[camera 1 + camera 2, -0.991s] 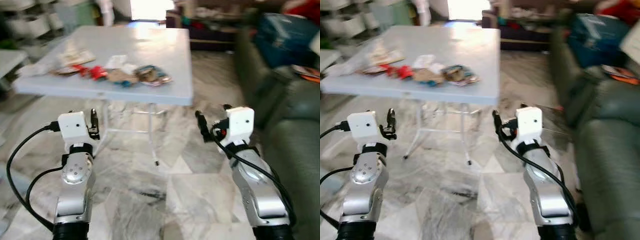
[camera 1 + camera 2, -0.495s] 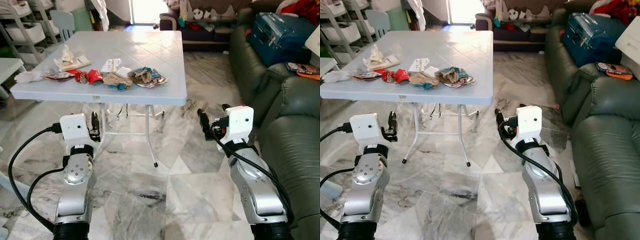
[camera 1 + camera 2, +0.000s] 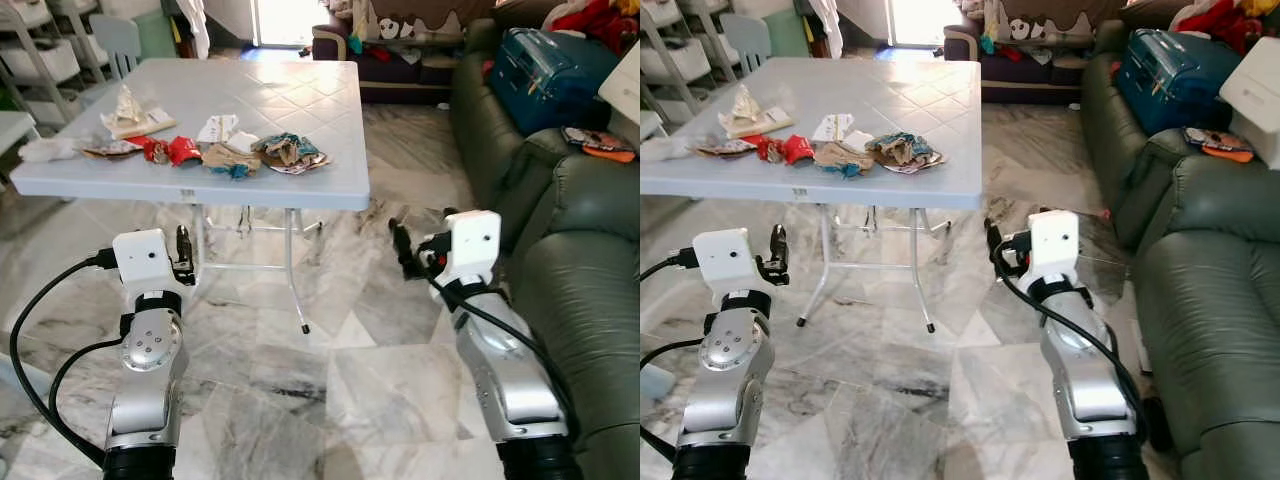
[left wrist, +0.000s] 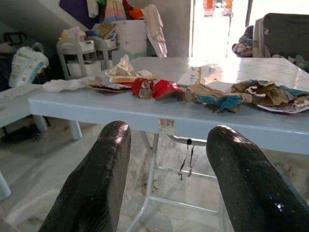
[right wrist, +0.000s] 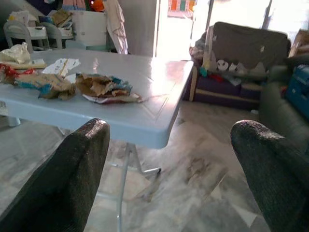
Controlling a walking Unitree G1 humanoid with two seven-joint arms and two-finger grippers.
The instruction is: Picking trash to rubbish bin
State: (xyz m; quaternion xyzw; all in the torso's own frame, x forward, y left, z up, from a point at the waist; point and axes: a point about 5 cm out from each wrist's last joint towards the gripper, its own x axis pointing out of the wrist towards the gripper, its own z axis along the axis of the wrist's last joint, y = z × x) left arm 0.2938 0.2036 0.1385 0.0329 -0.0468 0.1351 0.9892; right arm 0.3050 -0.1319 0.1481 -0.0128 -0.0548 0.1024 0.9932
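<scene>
One table (image 3: pixel 300 110), two claws, several scattered trash pieces (image 3: pixel 230 155), two sofas (image 3: pixel 590 260).

We have two silver metal arms, each with a white box-shaped camera housing at the wrist. Black cables loop along both arms. The left gripper (image 4: pixel 166 181) and right gripper (image 5: pixel 174 176) have long, rounded, matte black fingers.

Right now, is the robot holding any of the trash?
No. Both the left gripper and the right gripper are open and empty, and the trash lies on the table.
</scene>
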